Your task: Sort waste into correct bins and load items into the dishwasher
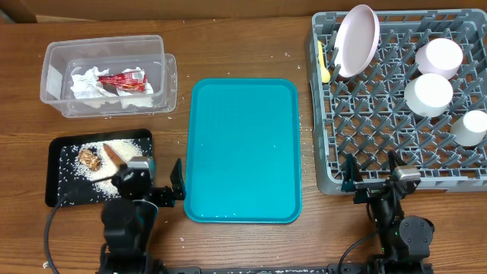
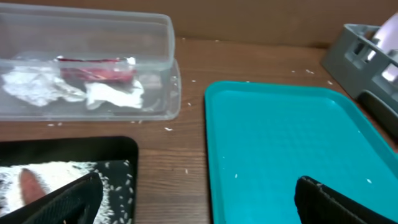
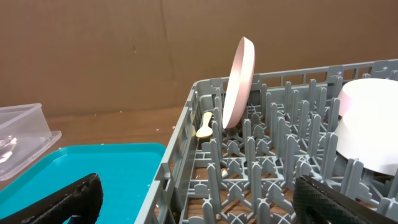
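The left gripper (image 2: 198, 183) is held wide open and empty beside the black tray (image 1: 58, 189), where rice (image 1: 100, 172), the brown stick (image 1: 114, 154) and lump (image 1: 90, 158) are lying. The right gripper (image 3: 196, 183) is spread empty at the grey rack (image 1: 380, 152), which is loaded with plate (image 1: 358, 39), spoon (image 1: 323, 62), bowls (image 1: 428, 94) and cup (image 1: 473, 127). Napkins (image 1: 87, 82) and wrapper (image 1: 122, 78) are kept in the clear tub (image 1: 53, 57).

The brown wood-grain table (image 1: 243, 46) carries a plain, even teal tray (image 1: 243, 152) and a grey dish rack (image 1: 335, 114) patterned with a regular grid of pegs. In the rack are a pale pink plate (image 1: 358, 39), a pale yellow spoon (image 1: 323, 65), a pinkish bowl (image 1: 440, 57), a white bowl (image 1: 428, 94) and 1 white cup (image 1: 473, 127). White napkins (image 1: 87, 82) and a red wrapper (image 1: 122, 78) show through the clear tub (image 1: 53, 57), while the black tray (image 1: 55, 164) is speckled with white rice grains (image 1: 106, 171) around 2 brown pieces, a crumbly lump (image 1: 90, 158) and a stick (image 1: 114, 156).
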`<control>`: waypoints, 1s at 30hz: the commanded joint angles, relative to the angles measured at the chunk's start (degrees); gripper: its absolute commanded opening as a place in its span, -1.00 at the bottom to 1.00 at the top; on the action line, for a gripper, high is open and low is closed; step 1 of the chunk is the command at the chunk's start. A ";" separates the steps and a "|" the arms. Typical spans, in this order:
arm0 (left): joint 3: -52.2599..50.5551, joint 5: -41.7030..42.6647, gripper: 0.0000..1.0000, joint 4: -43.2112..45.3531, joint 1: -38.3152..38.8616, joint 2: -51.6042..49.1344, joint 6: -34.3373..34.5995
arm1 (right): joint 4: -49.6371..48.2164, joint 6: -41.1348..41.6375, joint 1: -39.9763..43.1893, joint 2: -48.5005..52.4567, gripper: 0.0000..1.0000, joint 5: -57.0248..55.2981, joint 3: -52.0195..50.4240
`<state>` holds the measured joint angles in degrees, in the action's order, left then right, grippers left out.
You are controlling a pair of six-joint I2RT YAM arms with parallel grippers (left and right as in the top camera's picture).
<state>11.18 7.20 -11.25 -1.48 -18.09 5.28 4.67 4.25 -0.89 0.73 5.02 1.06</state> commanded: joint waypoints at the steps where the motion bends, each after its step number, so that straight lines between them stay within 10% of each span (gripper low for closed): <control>1: -4.98 2.21 1.00 3.17 0.39 3.78 -1.92 | -0.24 -0.20 -0.22 -0.57 1.00 -0.68 -0.59; 30: -10.43 -0.13 1.00 6.60 0.37 17.84 -3.61 | -0.24 -0.20 -0.22 -0.57 1.00 -0.70 -0.59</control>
<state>1.37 7.75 -4.71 -1.48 -0.86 2.76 4.69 4.25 -0.89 0.73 5.04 1.06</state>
